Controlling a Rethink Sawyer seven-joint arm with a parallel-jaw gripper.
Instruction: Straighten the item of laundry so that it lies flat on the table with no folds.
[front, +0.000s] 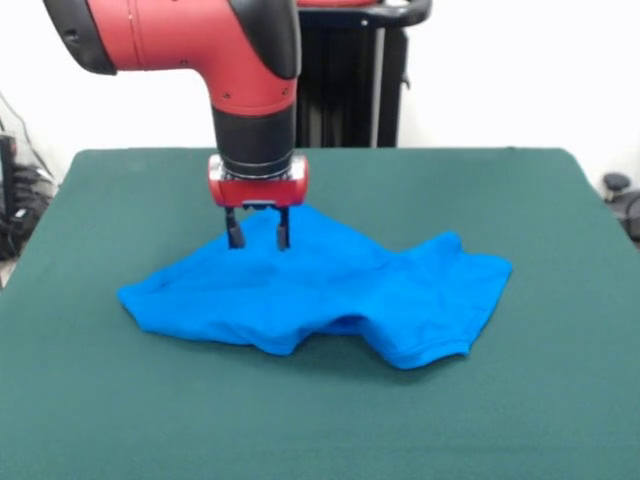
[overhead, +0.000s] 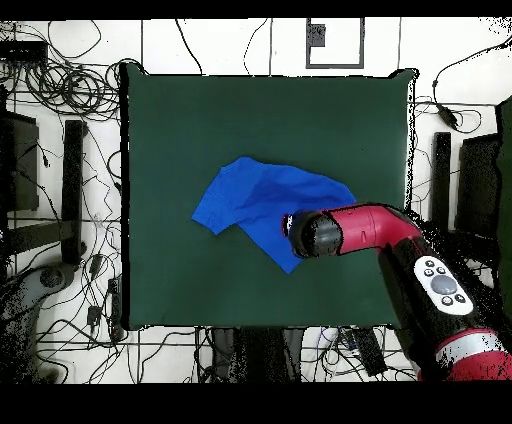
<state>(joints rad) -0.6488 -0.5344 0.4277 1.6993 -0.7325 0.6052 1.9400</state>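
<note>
Front view shows the table (front: 560, 400) with its dark green top filling most of the picture, its far edge running in front of a black pedestal (front: 340, 90) against a white wall. From the overhead view the same table (overhead: 180, 130) sits as a green rectangle ringed by loose cables (overhead: 60, 85) on a pale floor.

Next in size, the red and black arm (front: 200, 45) comes in from the upper left and bends straight down. Overhead, the arm (overhead: 400, 240) reaches in from the lower right.

A bright blue T-shirt (front: 400, 290) lies crumpled near the middle of the table, bunched into ridges, with one hemmed edge curled up at the near side. Overhead, the T-shirt (overhead: 250, 195) lies a little off centre, partly hidden under the arm's end.

The gripper (front: 258, 238) points down at the shirt's far edge, its two dark fingers (front: 235, 232) standing apart with blue cloth showing between them; whether the tips touch the fabric cannot be told.

No writing or brand mark can be read anywhere.
</note>
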